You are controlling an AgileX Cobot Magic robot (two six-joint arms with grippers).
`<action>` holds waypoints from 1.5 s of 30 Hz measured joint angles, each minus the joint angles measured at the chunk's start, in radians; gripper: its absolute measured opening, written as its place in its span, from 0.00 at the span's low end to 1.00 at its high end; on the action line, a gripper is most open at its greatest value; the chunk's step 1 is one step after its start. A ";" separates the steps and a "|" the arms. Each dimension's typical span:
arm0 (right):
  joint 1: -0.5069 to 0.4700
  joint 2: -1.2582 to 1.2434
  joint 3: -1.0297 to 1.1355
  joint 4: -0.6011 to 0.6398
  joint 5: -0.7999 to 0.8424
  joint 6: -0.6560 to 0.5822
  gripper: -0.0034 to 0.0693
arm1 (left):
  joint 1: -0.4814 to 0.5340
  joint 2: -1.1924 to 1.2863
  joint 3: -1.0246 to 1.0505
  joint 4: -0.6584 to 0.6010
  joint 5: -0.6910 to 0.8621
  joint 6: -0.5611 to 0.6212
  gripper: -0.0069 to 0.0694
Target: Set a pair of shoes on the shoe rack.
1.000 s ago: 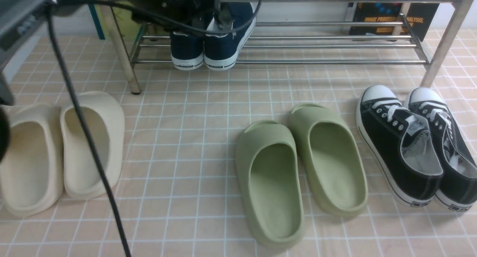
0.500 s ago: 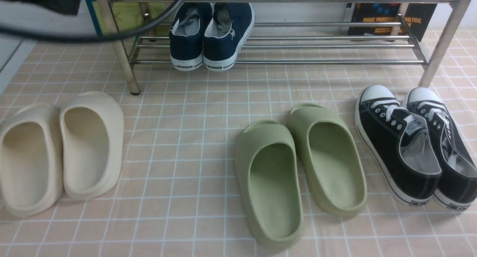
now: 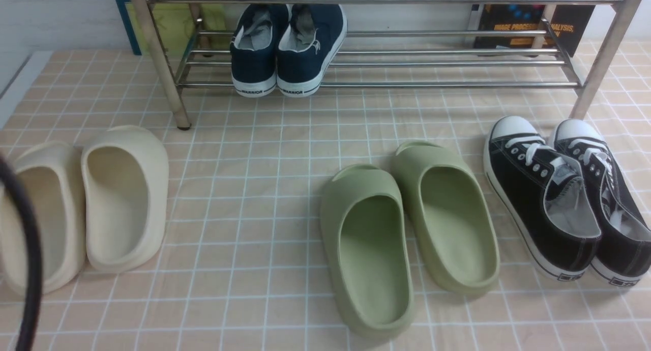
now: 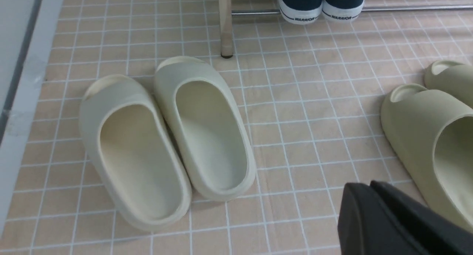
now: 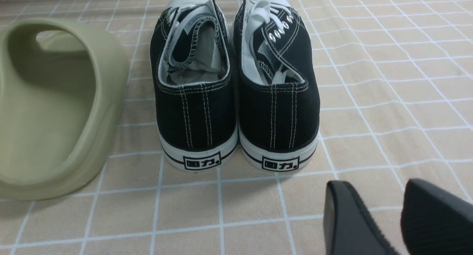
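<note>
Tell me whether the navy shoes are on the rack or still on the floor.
On the rack. Both navy shoes sit side by side on the shoe rack rods near its left end, white heels facing out, with no gripper touching them.

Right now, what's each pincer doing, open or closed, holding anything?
Left pincer: closed, holding nothing.
Right pincer: open, holding nothing, near the heels of the black sneakers.

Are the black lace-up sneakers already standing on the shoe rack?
No, the black lace-up sneakers stand on the tiled floor in front of the shoe rack; only the navy shoes sit on its rods.
</note>
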 joint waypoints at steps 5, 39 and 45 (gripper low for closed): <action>0.000 0.000 0.000 0.000 0.000 0.000 0.38 | 0.000 -0.085 0.020 0.016 0.114 -0.030 0.14; 0.000 0.000 0.000 0.000 0.000 0.000 0.38 | 0.317 -0.540 0.898 -0.099 -0.685 0.160 0.16; 0.000 0.000 0.000 0.000 0.000 0.000 0.38 | 0.318 -0.542 0.990 0.021 -0.684 -0.025 0.16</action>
